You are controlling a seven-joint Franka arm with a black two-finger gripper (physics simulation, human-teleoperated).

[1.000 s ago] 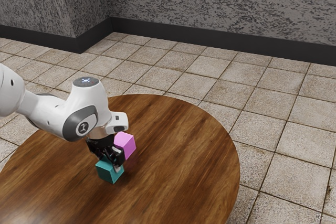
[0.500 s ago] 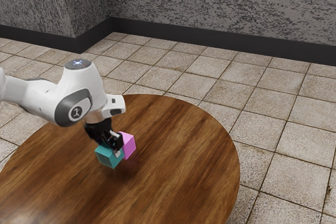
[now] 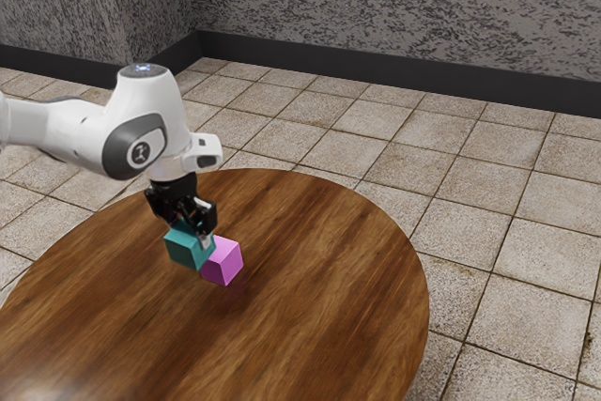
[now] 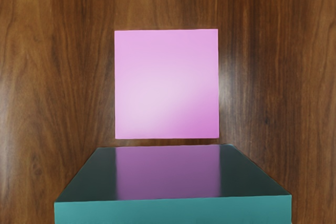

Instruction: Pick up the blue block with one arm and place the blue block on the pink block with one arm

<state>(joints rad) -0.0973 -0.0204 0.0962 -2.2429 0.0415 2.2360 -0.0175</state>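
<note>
Now grpr (image 3: 193, 231) grips blue blk (image 3: 180, 249) beside pink blk (image 3: 224, 263).

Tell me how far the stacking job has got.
Done: the black two-finger tool is shut on the blue-green cube, which looks lifted off the round wooden table. In hand: the carry; the held cube hangs beside the pink cube, not over it, as the wrist view shows. Left: centre it above the pink cube, set it down, release.

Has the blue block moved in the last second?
Yes. Gripped by the end effector, the blue block has risen: in the exterior view it was below the pink block, now beside its upper left.
</note>
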